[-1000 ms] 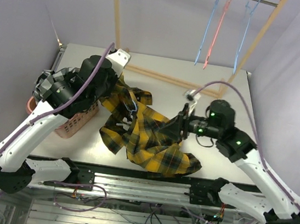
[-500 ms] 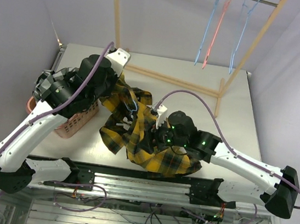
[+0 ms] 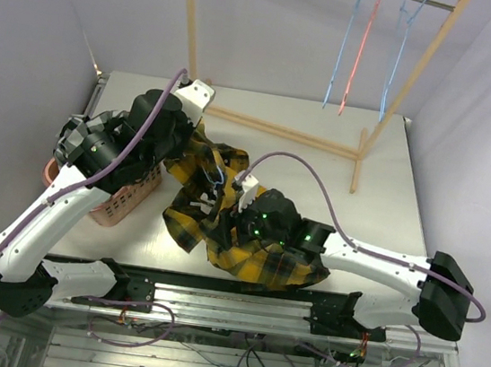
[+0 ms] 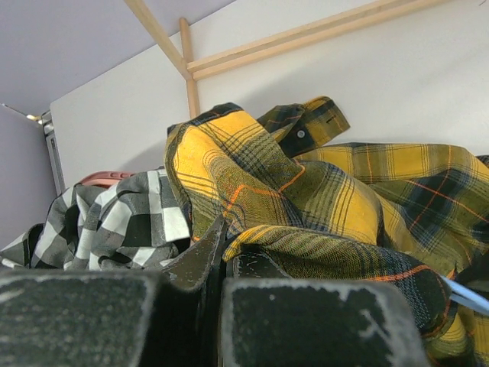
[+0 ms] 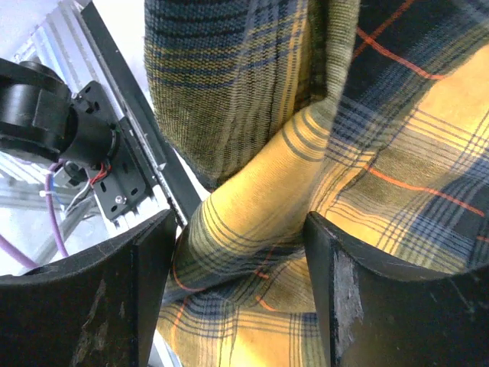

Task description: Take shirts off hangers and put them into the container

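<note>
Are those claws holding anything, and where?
The left gripper pinches a fold of the yellow plaid shirt; the right gripper is open astride it, holding nothing.

A table carries a basket at its left edge, with a first shirt lying in it. A second shirt spreads over the table's near middle, just right of the basket, its left end against the first shirt. A hanger is still inside the second shirt. A rack stands along the far side, with more hangers hanging at its right end.
</note>
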Action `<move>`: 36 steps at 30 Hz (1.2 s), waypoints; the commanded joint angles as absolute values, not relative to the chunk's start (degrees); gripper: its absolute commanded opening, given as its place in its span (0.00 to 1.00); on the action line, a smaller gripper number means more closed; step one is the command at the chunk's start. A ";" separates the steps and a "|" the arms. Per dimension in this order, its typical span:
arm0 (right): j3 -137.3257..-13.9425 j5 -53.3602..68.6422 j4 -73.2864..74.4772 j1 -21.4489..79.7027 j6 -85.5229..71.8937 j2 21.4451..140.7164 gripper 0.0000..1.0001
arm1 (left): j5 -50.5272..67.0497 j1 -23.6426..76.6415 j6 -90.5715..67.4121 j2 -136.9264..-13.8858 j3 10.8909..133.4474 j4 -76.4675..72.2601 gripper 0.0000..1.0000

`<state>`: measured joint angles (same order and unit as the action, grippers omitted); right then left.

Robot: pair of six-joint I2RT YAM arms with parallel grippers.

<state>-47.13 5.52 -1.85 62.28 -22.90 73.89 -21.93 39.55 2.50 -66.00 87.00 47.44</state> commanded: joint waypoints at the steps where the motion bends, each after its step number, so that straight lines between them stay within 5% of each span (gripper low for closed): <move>1: -46.40 -0.52 -8.76 65.64 -22.26 76.78 0.67 | -20.68 39.82 1.50 -64.80 88.47 46.44 0.07; 6: -44.45 -8.17 -12.45 66.15 -23.27 79.55 0.62 | -20.05 39.82 1.15 -64.03 87.86 46.24 0.07; 12: -42.55 -20.89 -15.20 66.80 -22.72 81.53 0.45 | -19.37 39.88 0.80 -63.11 87.11 45.98 0.07; 14: -41.95 -22.49 -16.75 66.82 -21.64 82.17 0.28 | -19.32 39.85 0.71 -63.03 86.82 45.83 0.07; 15: -42.05 -23.02 -16.90 66.80 -21.25 82.35 0.05 | -19.40 39.84 0.70 -63.02 86.68 45.85 0.07; 16: -42.17 -23.47 -16.36 66.85 -21.27 82.06 0.00 | -19.53 39.87 0.70 -62.97 86.54 45.92 0.07; 20: -42.63 -22.42 -13.27 66.83 -20.97 77.09 0.00 | -21.57 39.89 0.47 -62.53 85.16 45.37 0.09; 28: -51.65 -18.75 8.32 66.78 -18.23 58.87 0.00 | -21.96 39.86 0.47 -60.34 79.85 39.77 0.38; 36: -69.25 -11.07 29.50 66.77 -16.39 51.05 0.00 | -9.86 39.83 2.59 -53.03 73.28 27.62 0.51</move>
<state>-63.18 -15.55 18.59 66.61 -17.98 54.13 -17.50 39.59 1.39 -57.21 75.33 37.52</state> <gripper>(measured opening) 0.030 0.496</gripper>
